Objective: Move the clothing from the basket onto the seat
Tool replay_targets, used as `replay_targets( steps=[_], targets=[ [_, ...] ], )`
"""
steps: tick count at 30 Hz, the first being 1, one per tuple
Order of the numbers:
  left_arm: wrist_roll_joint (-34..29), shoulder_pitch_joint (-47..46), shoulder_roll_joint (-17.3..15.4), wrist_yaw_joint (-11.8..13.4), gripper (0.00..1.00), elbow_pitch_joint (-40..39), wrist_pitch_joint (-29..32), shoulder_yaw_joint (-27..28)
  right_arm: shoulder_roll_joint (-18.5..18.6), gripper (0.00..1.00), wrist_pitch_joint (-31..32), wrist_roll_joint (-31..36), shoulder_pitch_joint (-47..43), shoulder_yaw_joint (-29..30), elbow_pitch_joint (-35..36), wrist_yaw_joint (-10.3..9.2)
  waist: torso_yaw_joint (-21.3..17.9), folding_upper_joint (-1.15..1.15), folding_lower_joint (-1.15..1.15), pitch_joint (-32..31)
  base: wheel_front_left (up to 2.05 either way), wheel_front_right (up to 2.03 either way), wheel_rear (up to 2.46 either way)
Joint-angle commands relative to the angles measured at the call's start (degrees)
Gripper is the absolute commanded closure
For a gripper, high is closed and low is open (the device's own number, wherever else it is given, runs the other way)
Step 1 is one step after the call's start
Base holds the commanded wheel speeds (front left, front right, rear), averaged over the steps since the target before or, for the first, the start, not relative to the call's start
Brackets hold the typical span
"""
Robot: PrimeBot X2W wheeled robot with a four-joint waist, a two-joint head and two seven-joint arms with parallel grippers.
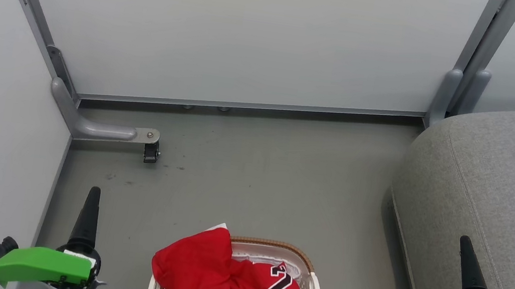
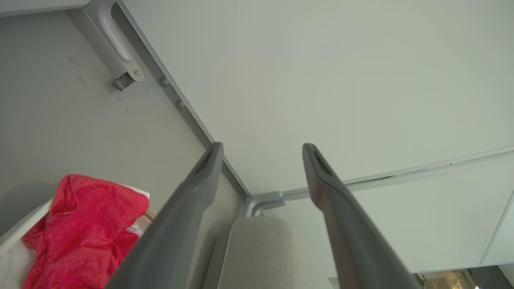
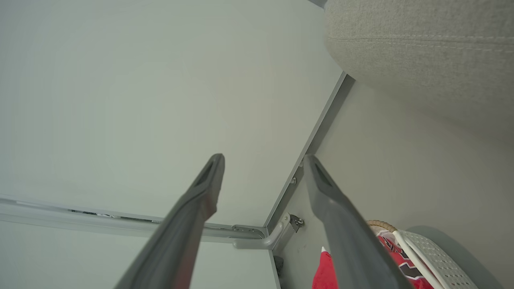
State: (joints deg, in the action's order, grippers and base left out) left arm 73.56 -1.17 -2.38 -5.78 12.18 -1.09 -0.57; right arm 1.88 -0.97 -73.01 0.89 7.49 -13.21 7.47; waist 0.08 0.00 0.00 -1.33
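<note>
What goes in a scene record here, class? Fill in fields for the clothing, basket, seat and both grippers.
clothing: red garments heaped in the basket, one fold over its rim
basket: white, on the floor, left of the seat
seat: grey cushion, no clothing on the visible part
left gripper: open, empty
right gripper: open, empty
progress: no garment on the seat yet

The grey floor (image 1: 258, 175) carries the white basket (image 1: 314, 286). The big grey seat (image 1: 499, 183) stands to the basket's right, apart from it. A partition's wheeled foot (image 1: 140, 137) rests beyond the basket, to its left.
</note>
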Motion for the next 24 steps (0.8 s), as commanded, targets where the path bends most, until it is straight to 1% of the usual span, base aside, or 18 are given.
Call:
replay_targets(
  steps=[1, 5, 19, 24],
  targets=[
    [-2.7, -0.1, -0.3, 0.3, 0.00, -1.1, -0.6, -0.5, 0.6, 0.00, -0.7, 2.3, 0.2, 0.2, 1.3, 0.02, 0.0, 0.00, 0.00, 0.0, 0.00, 0.00, 0.00],
    [-7.0, 0.3, -0.3, 0.7, 0.00, -1.5, -1.4, -0.9, 0.6, 0.00, -1.5, 6.8, -0.2, -0.2, 2.1, 0.02, 0.0, 0.00, 0.00, -0.1, 0.00, 0.00, 0.00],
    [-23.9, 1.6, -0.4, 0.8, 0.00, -2.4, -4.1, -2.3, 0.7, 0.00, -4.2, 21.2, -1.8, -1.7, 4.6, 0.02, 0.2, 0.00, 0.00, -0.3, 0.00, 0.00, 0.00],
    [-28.3, 2.3, -0.4, 0.9, 0.00, -2.8, -5.0, -2.6, 0.8, 0.00, -5.1, 26.0, -2.5, -2.1, 5.2, 0.02, 0.2, 0.00, 0.00, -0.4, 0.00, 0.00, 0.00]
  ],
)
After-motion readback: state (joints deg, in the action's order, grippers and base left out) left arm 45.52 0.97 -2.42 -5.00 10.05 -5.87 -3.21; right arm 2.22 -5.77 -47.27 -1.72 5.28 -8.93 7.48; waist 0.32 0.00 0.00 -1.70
